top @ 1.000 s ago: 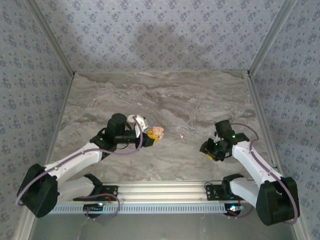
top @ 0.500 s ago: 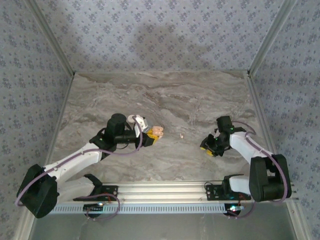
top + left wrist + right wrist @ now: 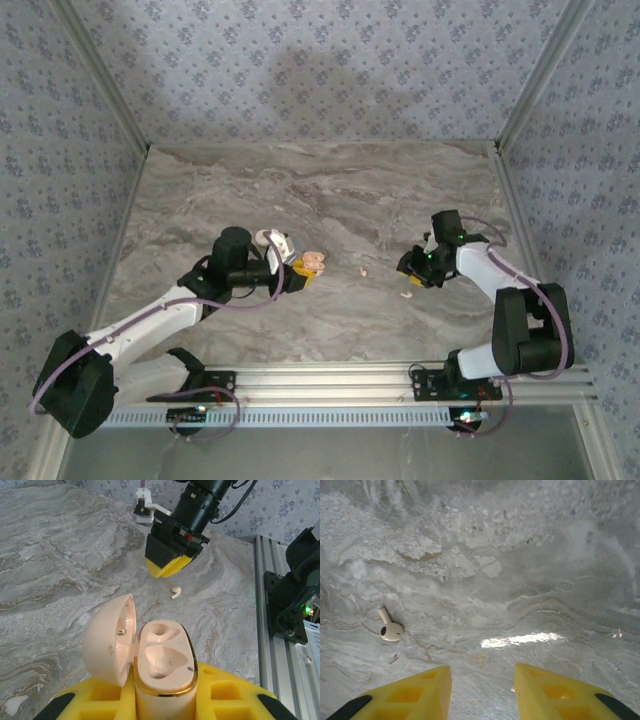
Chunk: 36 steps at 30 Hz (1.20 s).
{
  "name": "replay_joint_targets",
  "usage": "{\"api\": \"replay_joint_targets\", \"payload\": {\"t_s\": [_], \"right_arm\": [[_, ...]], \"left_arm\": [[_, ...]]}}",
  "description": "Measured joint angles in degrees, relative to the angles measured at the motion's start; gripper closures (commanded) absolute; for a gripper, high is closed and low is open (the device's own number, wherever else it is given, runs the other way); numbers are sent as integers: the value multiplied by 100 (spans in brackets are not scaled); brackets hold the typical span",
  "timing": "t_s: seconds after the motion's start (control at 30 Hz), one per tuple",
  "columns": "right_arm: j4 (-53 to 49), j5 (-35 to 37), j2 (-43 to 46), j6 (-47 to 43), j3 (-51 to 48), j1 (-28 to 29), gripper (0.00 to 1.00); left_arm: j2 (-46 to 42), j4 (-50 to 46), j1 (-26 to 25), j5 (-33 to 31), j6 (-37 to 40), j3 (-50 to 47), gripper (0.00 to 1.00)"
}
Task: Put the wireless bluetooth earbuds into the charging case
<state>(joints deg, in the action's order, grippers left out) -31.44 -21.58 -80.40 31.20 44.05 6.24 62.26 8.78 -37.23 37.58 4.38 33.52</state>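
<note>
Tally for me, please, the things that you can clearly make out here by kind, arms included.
Earbuds: 2, lying on the table
Charging case: 1, lid open, held in the left fingers
Arms: 2
Total: 5

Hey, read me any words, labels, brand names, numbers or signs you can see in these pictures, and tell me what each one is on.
No text can be read anywhere.
charging case: plain cream, no print; two tiny dark specks on it are too small to tell as text.
earbuds: blank.
table: marble veining, no writing.
</note>
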Motion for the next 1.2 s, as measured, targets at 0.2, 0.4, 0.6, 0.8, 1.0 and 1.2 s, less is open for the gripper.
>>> {"api": "replay_joint_targets", "payload": {"t_s": [0.2,0.4,0.6,0.8,1.0,1.2], "right_arm": [[-564,238,531,-79,-46,31,58],[-741,271,966,55,-573,114,58],[-566,144,780,267,-868,199,59],[-269,114,483,286,-866,216,60],[-144,116,122,284,-741,216,61],[-367,98,-234,264,-417,216,61]], "left_arm": [[0,2,4,-17,0,0,80],[11,2,11,-13,0,2,80],[17,2,11,-2,0,2,80],[17,2,11,4,0,7,80],[17,-9,15,4,2,7,80],[15,-87,39,2,2,9,80]]}}
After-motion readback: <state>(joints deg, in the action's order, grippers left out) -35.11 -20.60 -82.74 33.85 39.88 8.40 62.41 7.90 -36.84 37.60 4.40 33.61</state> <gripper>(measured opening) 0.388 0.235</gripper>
